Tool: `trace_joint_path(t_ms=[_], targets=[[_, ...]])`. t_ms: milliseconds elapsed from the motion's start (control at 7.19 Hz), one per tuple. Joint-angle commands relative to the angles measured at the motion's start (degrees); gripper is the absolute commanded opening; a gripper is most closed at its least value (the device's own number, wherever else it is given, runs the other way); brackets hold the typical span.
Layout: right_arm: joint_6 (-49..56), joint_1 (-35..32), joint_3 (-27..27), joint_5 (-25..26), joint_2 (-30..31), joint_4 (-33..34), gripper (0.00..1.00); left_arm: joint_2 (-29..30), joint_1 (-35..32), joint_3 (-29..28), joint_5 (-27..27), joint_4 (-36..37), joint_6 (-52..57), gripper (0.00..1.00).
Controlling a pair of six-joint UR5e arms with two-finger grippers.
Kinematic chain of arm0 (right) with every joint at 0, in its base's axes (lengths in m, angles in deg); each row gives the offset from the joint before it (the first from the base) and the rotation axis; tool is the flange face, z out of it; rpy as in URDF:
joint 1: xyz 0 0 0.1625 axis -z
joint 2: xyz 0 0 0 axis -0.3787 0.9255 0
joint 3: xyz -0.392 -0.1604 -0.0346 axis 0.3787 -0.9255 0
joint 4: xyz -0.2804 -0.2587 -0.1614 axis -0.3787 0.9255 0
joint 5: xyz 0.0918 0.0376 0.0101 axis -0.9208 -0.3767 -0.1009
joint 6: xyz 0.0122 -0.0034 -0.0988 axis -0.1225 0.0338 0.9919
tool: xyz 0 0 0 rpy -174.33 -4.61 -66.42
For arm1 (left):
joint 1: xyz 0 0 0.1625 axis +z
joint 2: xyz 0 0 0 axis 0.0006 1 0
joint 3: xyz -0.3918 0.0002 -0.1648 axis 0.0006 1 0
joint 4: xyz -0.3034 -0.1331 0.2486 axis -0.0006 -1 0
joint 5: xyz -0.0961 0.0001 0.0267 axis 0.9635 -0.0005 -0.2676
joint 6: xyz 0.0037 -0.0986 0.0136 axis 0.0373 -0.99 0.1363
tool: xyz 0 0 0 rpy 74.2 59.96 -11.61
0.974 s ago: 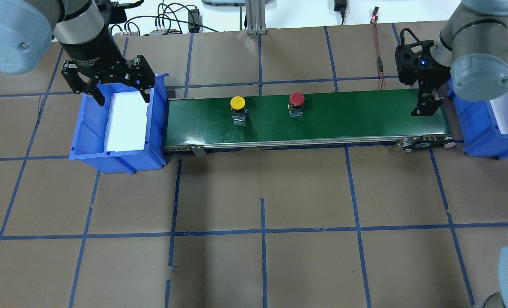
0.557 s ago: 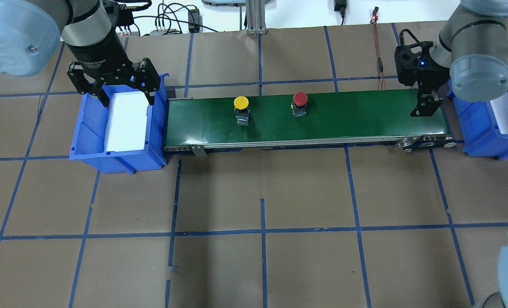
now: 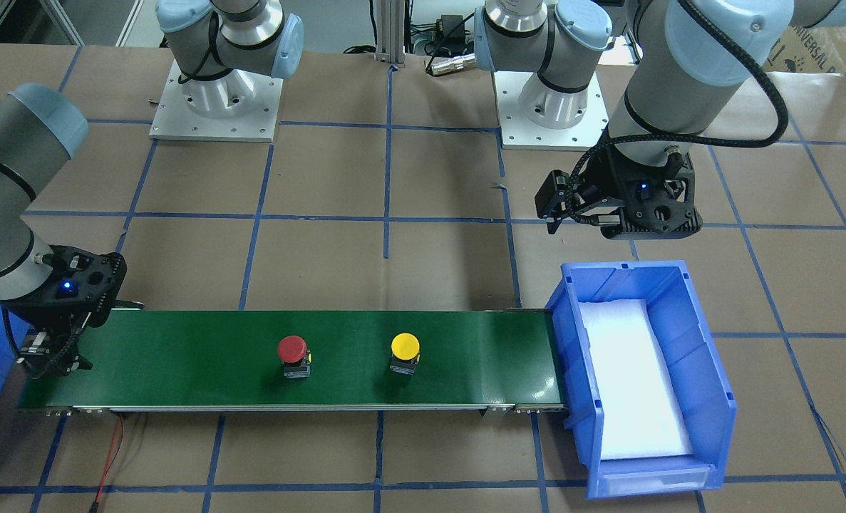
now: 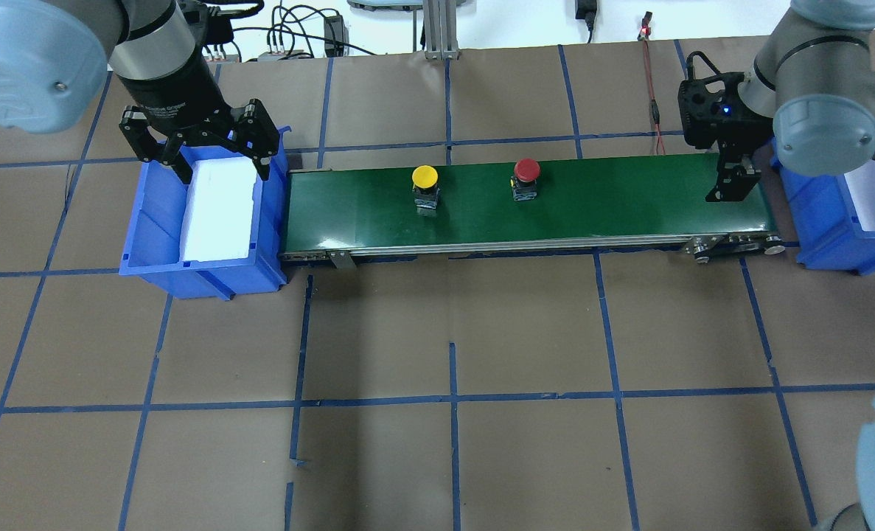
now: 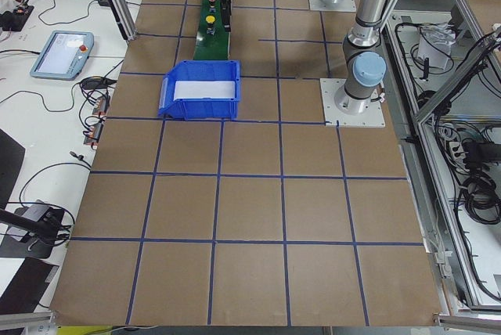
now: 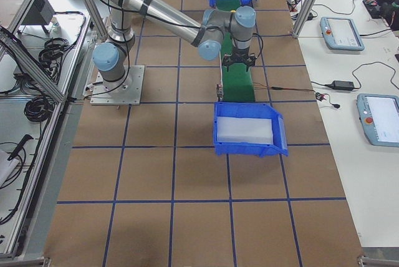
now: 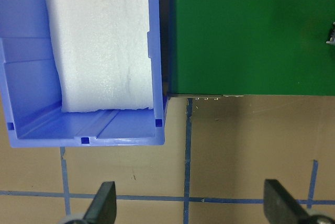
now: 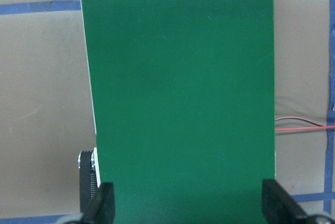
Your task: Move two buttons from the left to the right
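The yellow button [image 4: 424,177] and the red button [image 4: 526,170] stand upright on the green conveyor belt [image 4: 614,199], the yellow one left of the middle and the red one near the middle. In the front-facing view the yellow button [image 3: 405,347] is right of the red button [image 3: 291,349]. My left gripper [image 4: 223,169] is open and empty above the near end of the left blue bin [image 4: 150,221]. My right gripper [image 4: 732,184] is open and empty above the belt's right end, well apart from both buttons.
The left bin holds only a white foam pad [image 4: 216,206]. A second blue bin [image 4: 820,221] with a white pad stands off the belt's right end. A red wire [image 4: 654,103] lies behind the belt. The brown table [image 4: 452,332] has blue tape lines.
Both buttons have moved a little to the right along the belt. My left gripper has shifted slightly to the right. The right arm has hardly moved.
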Motion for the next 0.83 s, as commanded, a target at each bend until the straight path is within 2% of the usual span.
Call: trace_joint_path(t_ms=[0,696], targets=[[-0.12,-0.11,-0.26,0.09,-0.18,-0.10,0.99,-0.08,0.00,0.14,-0.11,0.01,-0.12,1.00],[0.32,-2.48,-4.05,-0.18,-3.08,0.60,0.97,0.27,0.00,-0.12,-0.20,0.10,-0.11,1.00]])
